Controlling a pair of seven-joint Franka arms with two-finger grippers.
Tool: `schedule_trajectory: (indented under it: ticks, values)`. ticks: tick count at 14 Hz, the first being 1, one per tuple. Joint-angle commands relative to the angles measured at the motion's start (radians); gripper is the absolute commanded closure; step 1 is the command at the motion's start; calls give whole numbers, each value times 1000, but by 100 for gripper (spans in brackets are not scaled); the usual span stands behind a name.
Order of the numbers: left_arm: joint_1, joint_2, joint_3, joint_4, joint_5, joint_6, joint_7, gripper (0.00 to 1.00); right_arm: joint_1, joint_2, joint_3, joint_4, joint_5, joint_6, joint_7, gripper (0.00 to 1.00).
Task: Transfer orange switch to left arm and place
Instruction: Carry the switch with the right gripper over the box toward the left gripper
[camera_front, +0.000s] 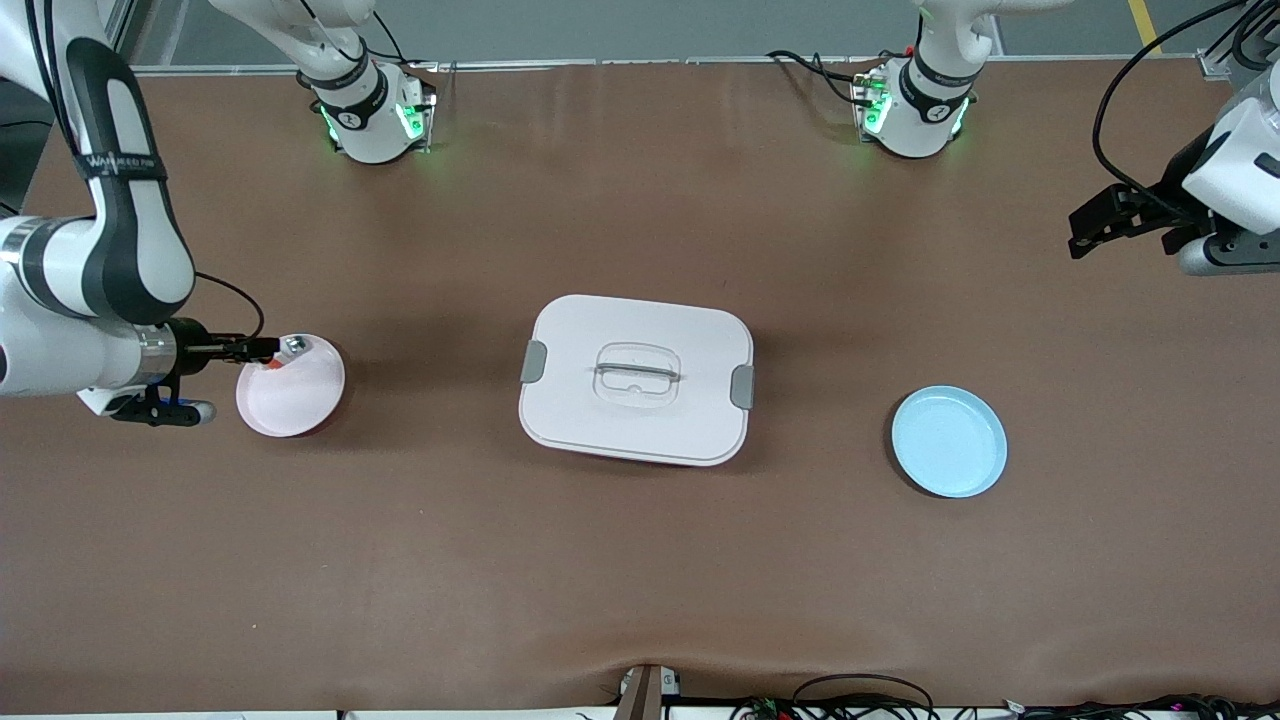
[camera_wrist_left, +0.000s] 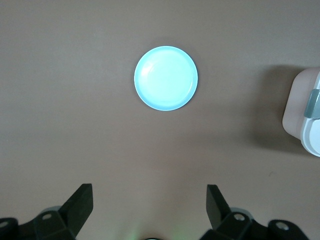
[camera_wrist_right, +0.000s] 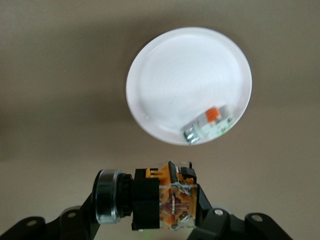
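Note:
My right gripper (camera_front: 268, 352) is shut on the orange switch (camera_wrist_right: 150, 198), a stubby black part with an orange end and a silver ring, and holds it well above the table, by the pink plate (camera_front: 296, 402). In the right wrist view the switch sits crosswise between the fingers, over the table just off the plate's (camera_wrist_right: 175, 80) rim. My left gripper (camera_front: 1080, 232) is open and empty, raised over the left arm's end of the table. Its fingers (camera_wrist_left: 82, 200) frame bare table. The white box (camera_front: 636, 420) with grey clips stands mid-table between the two grippers.
A small silvery-white piece with an orange fleck (camera_wrist_right: 209, 124) lies in the pink plate. An empty blue plate (camera_front: 948, 441) lies between the box and the left arm's end; it also shows in the left wrist view (camera_wrist_left: 166, 78), with a corner of the box (camera_wrist_left: 306, 117).

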Motion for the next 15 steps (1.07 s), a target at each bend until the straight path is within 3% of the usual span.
schedule_trajectory:
  ticks: [1, 8, 12, 15]
  values:
    - [0, 8, -4, 18, 18, -3, 1, 0, 89, -49, -1, 53, 8, -124, 210, 72]
    - [2, 3, -1, 18, 18, -6, 3, 0, 296, -98, 1, 210, 229, -305, 749, 72]
    - [2, 3, 2, 17, 18, -6, 4, 0, 449, -93, -2, 280, 359, -285, 1068, 72]
    - [2, 0, 4, 15, 18, -6, 7, 0, 552, -90, -2, 296, 436, -166, 1268, 74]
